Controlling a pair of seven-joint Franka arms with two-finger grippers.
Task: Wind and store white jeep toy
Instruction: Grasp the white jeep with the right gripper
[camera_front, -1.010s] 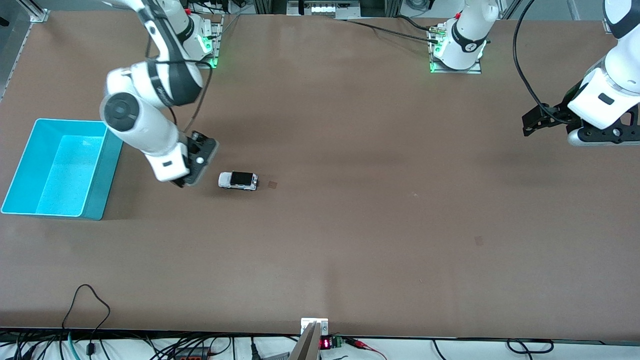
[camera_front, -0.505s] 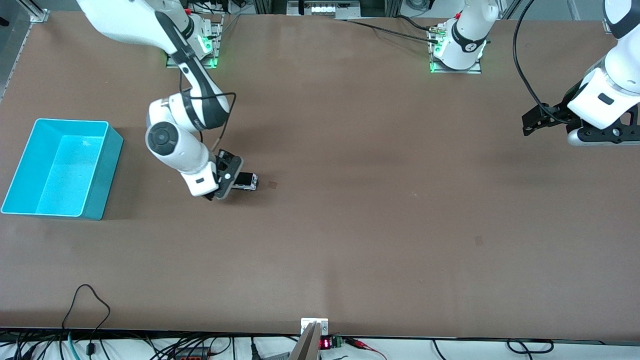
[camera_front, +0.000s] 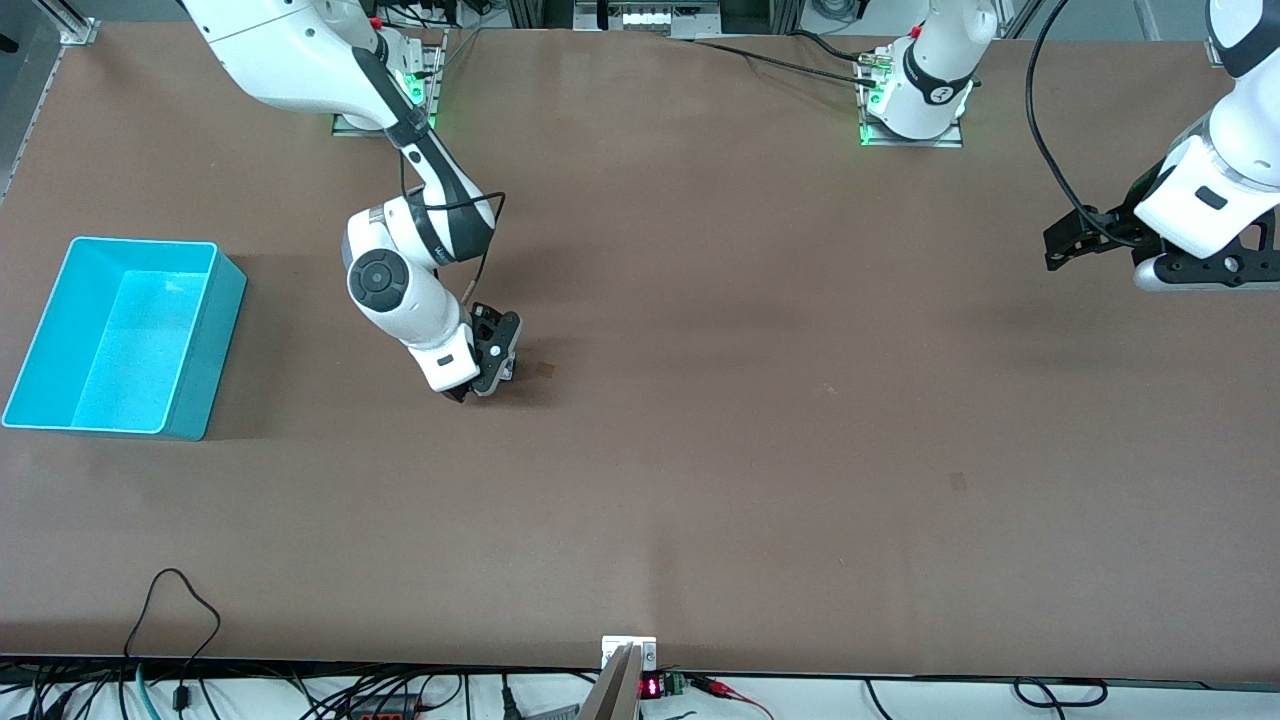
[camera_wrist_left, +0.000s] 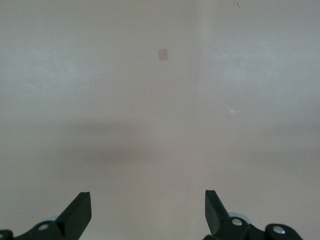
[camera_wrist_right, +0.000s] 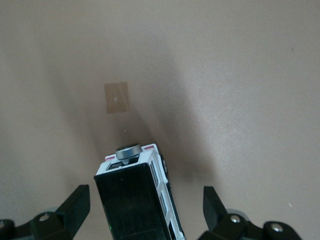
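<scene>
Front view shows a brown counter (camera_front: 700, 450) spanning the whole work area, bare over most of its surface. Taking the teal bin (camera_front: 120, 335) as reference: it sits open-topped at the right arm's end of the counter, nothing visible inside it.

Right arm reaches from its base down over the counter to a spot well apart from the teal bin, but still on the bin's half of the counter. Its right end effector (camera_front: 490, 372) is low over the white jeep toy (camera_wrist_right: 137, 197), which the arm almost wholly covers in the front view. Right wrist view shows the fingers (camera_wrist_right: 75, 205) spread wide, one on each side of the toy, with clear gaps and no contact. The toy stands on its wheels on the counter, black roof up, a round grey spare wheel on its end.

Left arm waits at the end of the counter farthest from the teal bin, its left end effector (camera_front: 1065, 245) up in the air with fingers wide apart and holding nothing.

A small tan patch (camera_front: 545, 370) lies on the counter just beside the toy, on the side away from the teal bin.
</scene>
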